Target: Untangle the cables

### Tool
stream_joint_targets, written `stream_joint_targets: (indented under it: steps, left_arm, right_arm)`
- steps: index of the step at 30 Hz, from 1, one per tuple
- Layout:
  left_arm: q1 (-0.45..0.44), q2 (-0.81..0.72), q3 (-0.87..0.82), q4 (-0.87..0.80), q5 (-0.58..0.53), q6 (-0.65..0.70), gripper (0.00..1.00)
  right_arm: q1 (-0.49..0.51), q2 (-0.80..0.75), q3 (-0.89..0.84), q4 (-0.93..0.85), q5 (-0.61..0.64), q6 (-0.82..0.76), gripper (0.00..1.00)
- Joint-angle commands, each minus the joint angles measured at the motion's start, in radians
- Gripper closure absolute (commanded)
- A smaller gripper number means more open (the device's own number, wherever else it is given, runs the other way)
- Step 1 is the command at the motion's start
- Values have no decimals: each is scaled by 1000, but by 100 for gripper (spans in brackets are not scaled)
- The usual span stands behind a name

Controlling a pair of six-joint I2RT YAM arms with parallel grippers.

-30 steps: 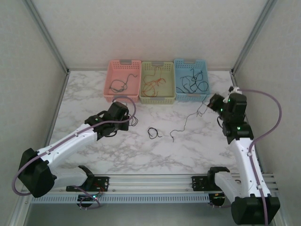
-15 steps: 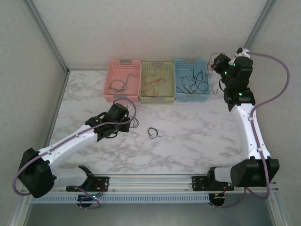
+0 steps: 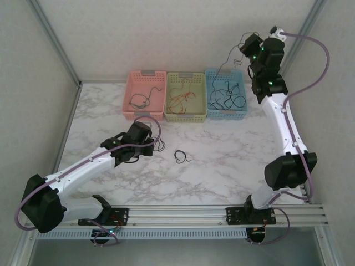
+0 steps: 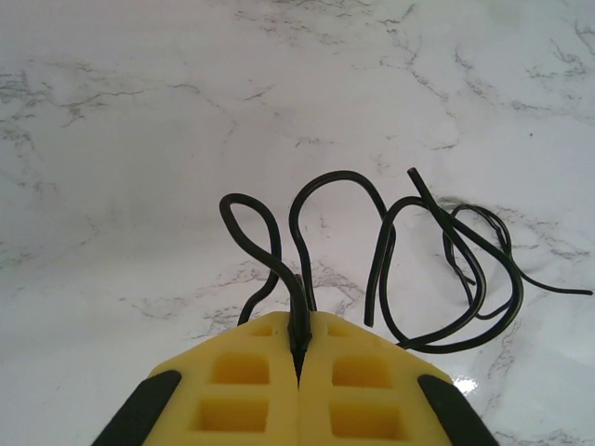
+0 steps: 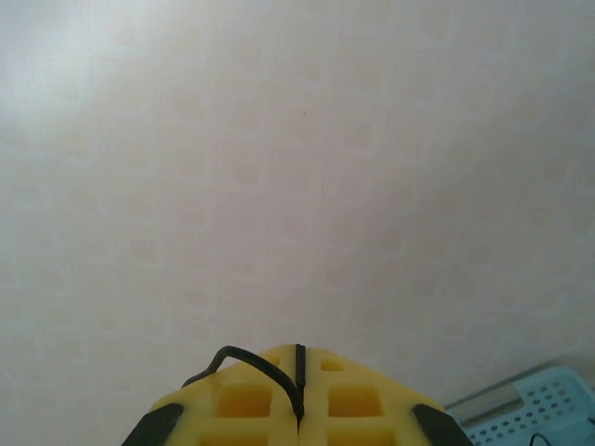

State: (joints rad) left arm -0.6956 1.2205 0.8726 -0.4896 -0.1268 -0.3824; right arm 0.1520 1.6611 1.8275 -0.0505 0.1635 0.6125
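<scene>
Up close: cable (image 4: 342,174) in left pincer (image 4: 297,321)

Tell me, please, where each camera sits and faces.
Top external: above, behind the bases, looking down on the table; left arm and right arm show.
Left wrist: low, facing the table; left gripper shut on black cable.
Right wrist: raised, facing the wall; right gripper shut on thin cable.
Shared: blue basket, top and right wrist.
</scene>
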Motion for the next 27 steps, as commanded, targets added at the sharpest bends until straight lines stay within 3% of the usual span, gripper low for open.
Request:
stream_joint_targets:
  steps: [1,13,22,24,27]
  left_arm:
    - [7,-13,-9,14,23,4,100]
    - [6,3,-3,23,37,18,100]
    - [7,11,0,35,50,20,100]
    - [7,10,-4,39,53,15,100]
    - [7,9,-4,42,60,9,100]
  right_arm:
    - [14,67,95,-42,89,-33,100]
    - [38,306,334,-209,228,-10,100]
    - [42,430,338,-329,295,59,97]
    - [40,437,304,-339,313,74,87]
    - [41,438,265,-357,311,77,61]
